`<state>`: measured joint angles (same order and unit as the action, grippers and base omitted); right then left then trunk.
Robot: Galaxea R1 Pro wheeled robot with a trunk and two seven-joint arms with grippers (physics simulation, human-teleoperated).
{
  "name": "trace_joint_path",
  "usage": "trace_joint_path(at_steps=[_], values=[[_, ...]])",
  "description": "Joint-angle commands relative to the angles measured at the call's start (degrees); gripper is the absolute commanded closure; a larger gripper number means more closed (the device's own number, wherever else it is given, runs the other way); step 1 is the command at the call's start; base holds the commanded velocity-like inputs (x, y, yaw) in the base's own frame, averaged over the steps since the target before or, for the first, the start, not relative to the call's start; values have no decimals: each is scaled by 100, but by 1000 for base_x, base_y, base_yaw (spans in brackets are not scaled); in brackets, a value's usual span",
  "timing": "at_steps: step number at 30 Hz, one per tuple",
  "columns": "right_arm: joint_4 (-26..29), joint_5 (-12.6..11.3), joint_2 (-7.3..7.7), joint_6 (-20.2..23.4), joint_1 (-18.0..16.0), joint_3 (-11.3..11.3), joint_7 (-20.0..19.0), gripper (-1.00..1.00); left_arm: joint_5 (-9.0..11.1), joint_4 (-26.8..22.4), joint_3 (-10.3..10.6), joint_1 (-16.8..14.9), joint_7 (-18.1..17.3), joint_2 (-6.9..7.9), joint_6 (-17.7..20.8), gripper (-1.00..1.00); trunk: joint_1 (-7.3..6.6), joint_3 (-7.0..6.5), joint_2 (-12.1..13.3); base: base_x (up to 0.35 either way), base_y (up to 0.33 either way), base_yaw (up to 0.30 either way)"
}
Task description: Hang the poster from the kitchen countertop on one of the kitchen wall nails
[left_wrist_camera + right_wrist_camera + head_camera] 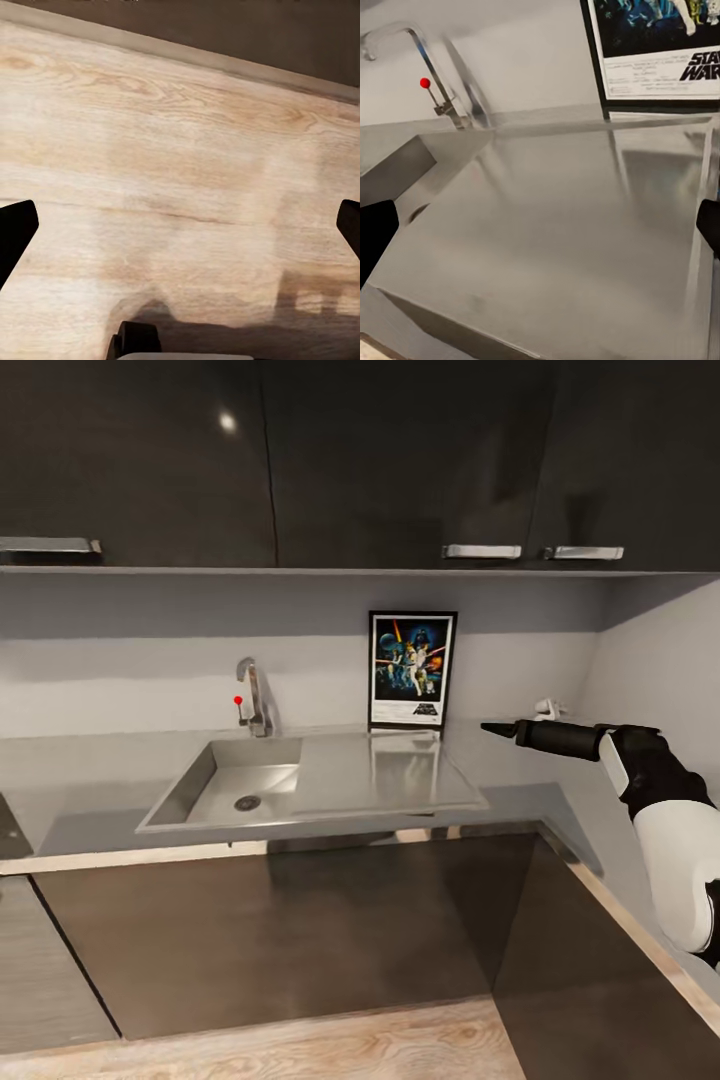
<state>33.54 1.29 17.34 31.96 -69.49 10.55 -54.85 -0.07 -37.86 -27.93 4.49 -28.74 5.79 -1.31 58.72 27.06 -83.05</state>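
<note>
Head view: we record the upright rectangular Star Wars poster with thin black frame and white border (412, 670) standing on the far edge of the long smooth grey kitchen countertop (70, 765), leaning back against the pale grey wall. Its long axis runs vertically, its printed face points toward the near side, and the title strip sits at its lower edge. It stands just behind the far right corner of the stainless-steel drainboard (385, 770), with the inset stainless-steel sink basin (235, 780) to the left and the chrome tap with the red knob (255, 700) further left along the wall.

The right gripper (497, 729), black on a white and black arm, reaches in from the right above the countertop, its tips pointing left. The poster lies to the left of it and farther away, near but apart. In the right wrist view we see the gripper's two dark fingertips (375, 232) at opposite edges, spread wide with nothing between them; the poster's lower portion (660, 49) stands beyond the drainboard.

In the left wrist view, the left gripper (180, 225) likewise stands wide apart and holds nothing, facing the light wooden plank floor (172, 150).
</note>
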Motion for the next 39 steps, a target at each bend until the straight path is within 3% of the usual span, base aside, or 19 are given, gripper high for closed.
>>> trace_joint_path(at_steps=[1, 29, 39], values=[[3, 13, -3, 43, -4, 24, -26, -100, -2, -2, -12, -1, -27, -1, -10, -100, 1, 5, -3, 114, -39, 24], [3, -36, 24, 38, -4, 52, -26, -100, -2, -2, -21, -1, -34, 41, -10, -100, 1, 5, -3, 159, -45, 3], [3, -37, 24, 38, -4, 53, -26, -100, -2, -2, -149, -1, -35, 39, -10, -100, 1, 5, -3, 140, -83, 0]])
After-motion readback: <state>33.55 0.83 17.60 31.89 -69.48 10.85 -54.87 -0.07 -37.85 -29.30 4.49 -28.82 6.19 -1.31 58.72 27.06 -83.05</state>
